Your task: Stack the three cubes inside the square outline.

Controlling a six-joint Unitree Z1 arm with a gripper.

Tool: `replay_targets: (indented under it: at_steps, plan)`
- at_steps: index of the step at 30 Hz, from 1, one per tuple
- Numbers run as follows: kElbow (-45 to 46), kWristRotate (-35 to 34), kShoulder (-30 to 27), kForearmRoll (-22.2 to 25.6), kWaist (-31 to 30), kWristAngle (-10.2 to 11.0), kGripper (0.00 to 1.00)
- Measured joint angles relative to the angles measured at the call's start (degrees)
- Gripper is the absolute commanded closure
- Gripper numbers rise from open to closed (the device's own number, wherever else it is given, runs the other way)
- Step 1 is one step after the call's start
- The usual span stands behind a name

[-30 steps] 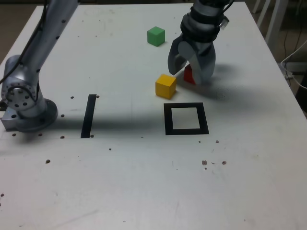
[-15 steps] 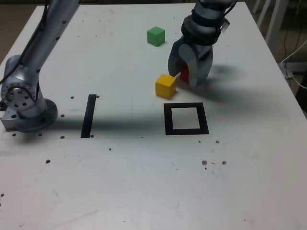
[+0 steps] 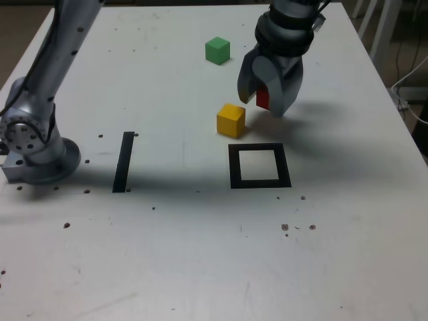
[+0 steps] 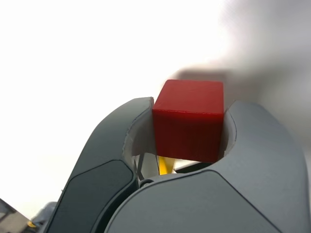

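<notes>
A white tabletop point(image 3: 167, 261) is being marked by dark specks and soft shadows, while pale metal legs point(image 3: 386, 33) are being shown beyond its far right corner in the exterior view.

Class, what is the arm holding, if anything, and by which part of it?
The red cube, gripped by two opposite side faces between the fingers.

In the exterior view, the grey two-fingered gripper point(image 3: 263, 100) covers part of the solid red cube point(image 3: 263, 98), and the top edge cuts off the silvery-grey robot arm point(image 3: 50, 80). In the wrist view, the gripper's grey body runs past the bottom edge, and only a sliver of the solid yellow cube point(image 4: 166, 165) shows behind the red cube. The black strip point(image 4: 193, 167) beside that sliver is mostly hidden; which tape marking it belongs to cannot be told.
</notes>
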Motion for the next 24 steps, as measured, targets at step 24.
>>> replay_targets:
  at_steps: [24]
  plan:
    - [3.1, -29.4, -4.0, 5.9, -10.1, -12.9, 0.7]
